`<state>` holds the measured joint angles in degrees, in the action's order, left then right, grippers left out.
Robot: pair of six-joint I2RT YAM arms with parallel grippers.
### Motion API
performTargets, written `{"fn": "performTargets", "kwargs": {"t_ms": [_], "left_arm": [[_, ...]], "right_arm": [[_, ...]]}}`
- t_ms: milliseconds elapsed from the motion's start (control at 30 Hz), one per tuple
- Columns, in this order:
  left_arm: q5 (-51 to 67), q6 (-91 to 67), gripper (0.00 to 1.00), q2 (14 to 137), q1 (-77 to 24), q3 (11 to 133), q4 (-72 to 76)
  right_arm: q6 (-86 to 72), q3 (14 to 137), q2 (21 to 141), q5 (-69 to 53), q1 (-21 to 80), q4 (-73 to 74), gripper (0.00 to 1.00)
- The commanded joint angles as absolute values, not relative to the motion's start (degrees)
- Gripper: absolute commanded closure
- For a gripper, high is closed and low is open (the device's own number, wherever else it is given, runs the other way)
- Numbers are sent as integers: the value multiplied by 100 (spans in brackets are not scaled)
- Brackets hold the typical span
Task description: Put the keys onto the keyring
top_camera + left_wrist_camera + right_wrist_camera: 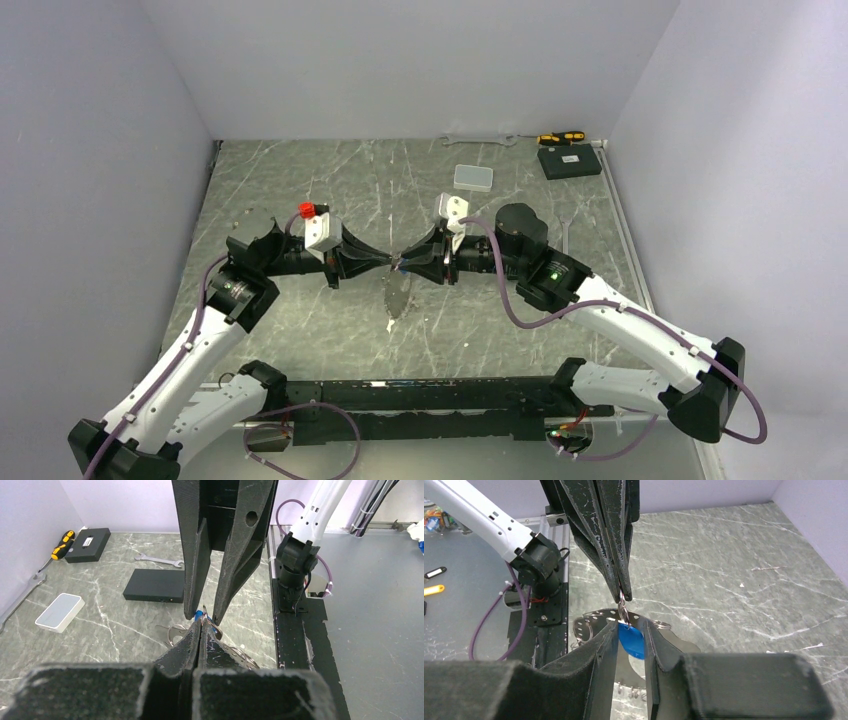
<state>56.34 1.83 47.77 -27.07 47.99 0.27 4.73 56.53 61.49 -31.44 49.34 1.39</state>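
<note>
My two grippers meet tip to tip above the table's middle. My left gripper (392, 264) (202, 622) is shut on a thin wire part of the keyring (622, 601). The keyring's perforated silvery band (591, 616) hangs below both grippers and also shows in the top view (398, 296) and in the left wrist view (237, 653). My right gripper (408, 263) (630, 626) is part open around the blue key (631, 641), whose top touches the wire held by the left fingertips. The blue head also shows in the left wrist view (199, 614). I cannot make out the plain silvery key.
A clear box (473, 178), a black box (569, 162), a yellow-handled screwdriver (560, 138) and a wrench (480, 141) lie at the back. Another wrench (566, 235) lies right of the right arm. A flat black box (155, 585) shows in the left wrist view.
</note>
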Motion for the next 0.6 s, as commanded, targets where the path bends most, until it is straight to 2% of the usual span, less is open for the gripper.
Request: {"fn": "performTargets", "kwargs": {"t_ms": [0, 67, 300, 400, 567], "left_arm": [[5835, 37, 100, 4702, -2672, 4806, 421], [5834, 35, 100, 4698, -2672, 4799, 413], [5818, 52, 100, 4680, -2659, 4799, 401], [5825, 45, 100, 4680, -2656, 4791, 412], [5835, -69, 100, 4676, -2654, 4782, 431]], "right_arm": [[453, 5739, 6035, -3141, 4913, -109, 72], [457, 5741, 6030, -3129, 4913, -113, 75], [457, 5748, 6062, -3164, 4913, -77, 95], [472, 5752, 6066, -3173, 4913, -41, 100], [475, 5749, 6082, -3198, 4913, -26, 100]]}}
